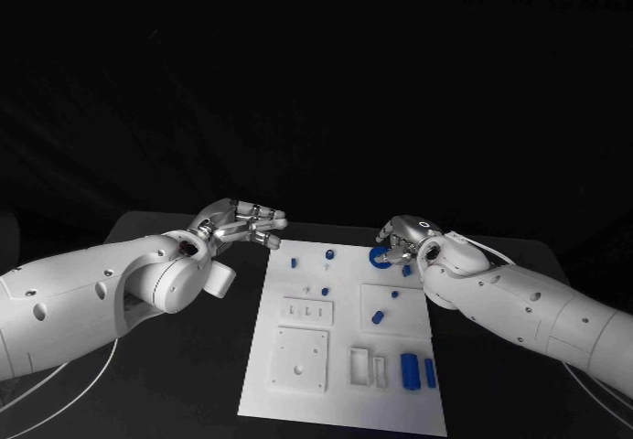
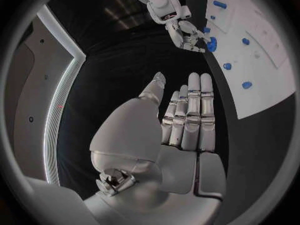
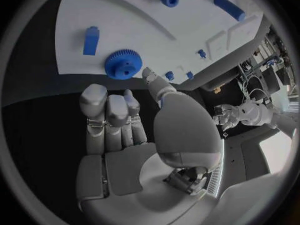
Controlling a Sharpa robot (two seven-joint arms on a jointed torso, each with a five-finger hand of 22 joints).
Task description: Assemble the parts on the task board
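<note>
Right hand (image 3: 119, 130) fingers near the blue gear (image 3: 123, 64); left hand (image 2: 187, 115) fingers straight, empty.

A lab: black table (image 1: 528, 251), dark backdrop, white task board (image 1: 346, 384).

right hand (image 3: 119, 120) beside blue gear (image 3: 123, 64), fingers apart, on task board (image 3: 125, 20)

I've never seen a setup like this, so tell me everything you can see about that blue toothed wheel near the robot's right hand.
The blue gear is a round, plastic-looking wheel with fine teeth around its rim and a raised hub with a centre hole. It lies flat near the far edge of the white task board. The right hand reaches over it; whether the fingers touch it is unclear.
</note>
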